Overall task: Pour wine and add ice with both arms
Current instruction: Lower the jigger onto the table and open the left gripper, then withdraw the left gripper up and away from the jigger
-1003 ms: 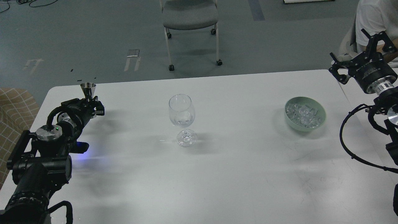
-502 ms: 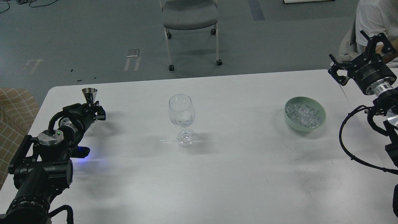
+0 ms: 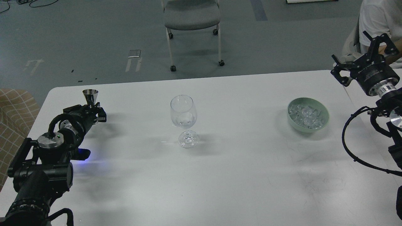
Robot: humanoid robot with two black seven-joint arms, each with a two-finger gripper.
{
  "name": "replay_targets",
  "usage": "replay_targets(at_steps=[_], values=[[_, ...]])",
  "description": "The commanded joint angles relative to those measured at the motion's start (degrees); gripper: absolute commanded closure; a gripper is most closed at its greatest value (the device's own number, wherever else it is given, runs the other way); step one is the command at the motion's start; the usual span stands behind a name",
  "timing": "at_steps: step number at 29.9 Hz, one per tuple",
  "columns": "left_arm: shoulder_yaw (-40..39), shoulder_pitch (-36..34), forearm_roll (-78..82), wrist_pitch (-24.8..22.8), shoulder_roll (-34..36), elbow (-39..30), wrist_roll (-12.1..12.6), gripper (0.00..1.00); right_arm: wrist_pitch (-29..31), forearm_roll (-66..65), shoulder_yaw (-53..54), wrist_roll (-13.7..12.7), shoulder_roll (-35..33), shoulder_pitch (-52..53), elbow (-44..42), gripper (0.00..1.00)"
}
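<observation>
A clear stemmed wine glass (image 3: 183,113) stands mid-table with a little clear wine (image 3: 185,121) barely showing at the bottom of its bowl. Ice cubes (image 3: 305,114) fill a pale green bowl (image 3: 325,116) at the right. My left gripper (image 3: 91,112) is at the table's far left, closed round the lower half of a small metal jigger (image 3: 90,95) that stands upright, and hides that half. My right gripper (image 3: 357,52) is open and empty, raised beyond the table's far right corner, above and to the right of the bowl.
A grey wheeled chair (image 3: 191,15) stands on the floor behind the white table (image 3: 238,175). A person in a white shirt (image 3: 377,15) sits at the far right behind my right gripper. A checked seat (image 3: 12,110) is at the left edge.
My left gripper has held the jigger almost still. My right gripper has stayed where it was. The glass and bowl have not moved.
</observation>
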Motion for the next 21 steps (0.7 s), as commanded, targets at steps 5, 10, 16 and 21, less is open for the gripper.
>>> replay_targets(at_steps=[5, 10, 16, 21], values=[[0.3, 0.0, 0.2, 0.0, 0.3, 0.1, -0.1, 0.75, 0.0, 0.0, 0.1, 0.0, 0.0, 0.0, 0.0, 0.0], [0.3, 0.1, 0.3, 0.0, 0.3, 0.5, -0.2, 0.72, 0.0, 0.0, 0.0, 0.0, 0.0, 0.0, 0.0, 0.0], [0.4, 0.1, 0.4, 0.1, 0.3, 0.6, -0.2, 0.65, 0.0, 0.0, -0.1, 0.0, 0.1, -0.1, 0.0, 0.0], [0.4, 0.1, 0.5, 0.0, 0.2, 0.6, -0.1, 0.65, 0.0, 0.0, -0.1, 0.0, 0.0, -0.1, 0.0, 0.0]])
